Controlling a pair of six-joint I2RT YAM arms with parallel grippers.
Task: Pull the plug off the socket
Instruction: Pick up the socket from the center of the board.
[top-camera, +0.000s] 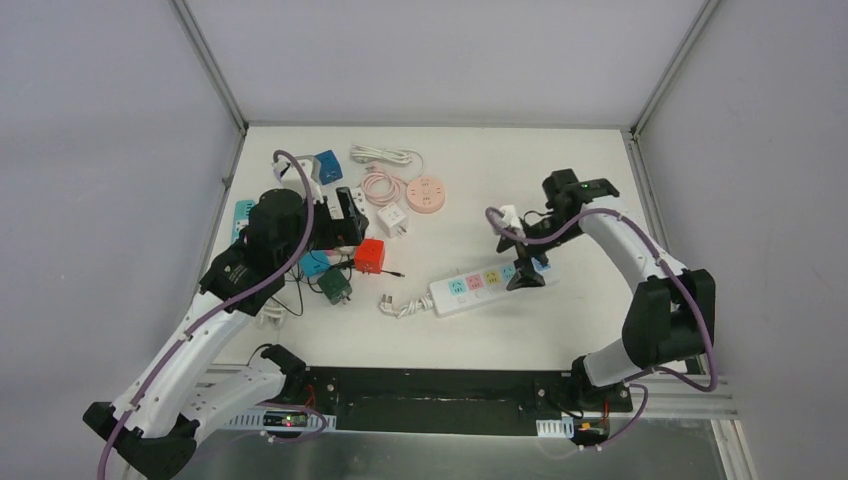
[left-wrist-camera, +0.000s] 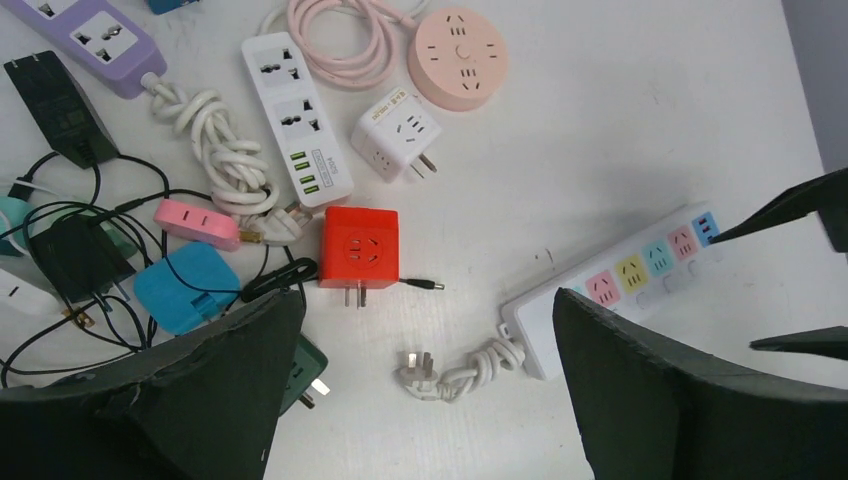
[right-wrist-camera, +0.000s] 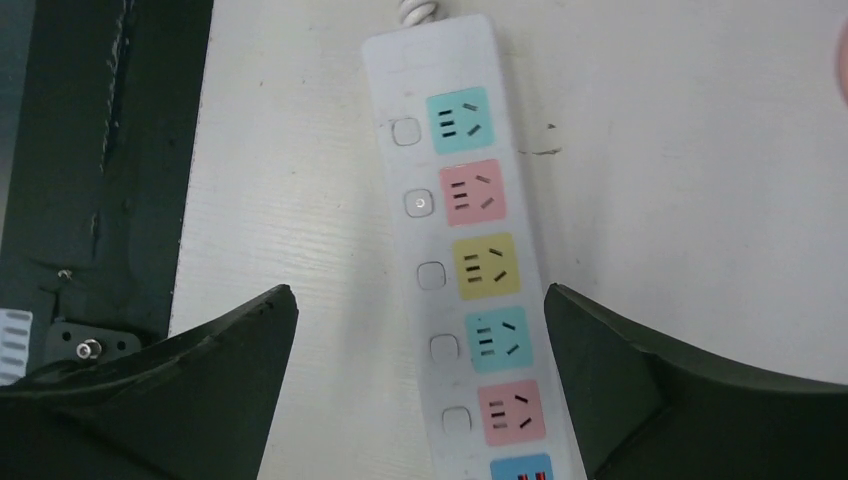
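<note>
A white power strip (top-camera: 480, 285) (left-wrist-camera: 640, 275) (right-wrist-camera: 480, 270) with coloured sockets lies mid-table, and no plug sits in the sockets I see. A red cube plug (top-camera: 370, 256) (left-wrist-camera: 358, 247) rests loose on the table to the strip's left, prongs showing. My left gripper (top-camera: 350, 225) (left-wrist-camera: 425, 295) hangs open above the clutter just left of the red plug, holding nothing. Over the strip's right end my right gripper (top-camera: 515, 258) (right-wrist-camera: 417, 290) stands open, one finger either side of the strip, not touching it.
The strip's own coiled cord and plug (left-wrist-camera: 425, 367) lie by its left end. A clutter of adapters fills the left: pink round socket (left-wrist-camera: 458, 55), white cube (left-wrist-camera: 395, 133), white USB strip (left-wrist-camera: 298, 115), blue cube (left-wrist-camera: 185, 285), green adapter (left-wrist-camera: 300, 365), black cables. A black rail (right-wrist-camera: 100, 150) marks the near edge.
</note>
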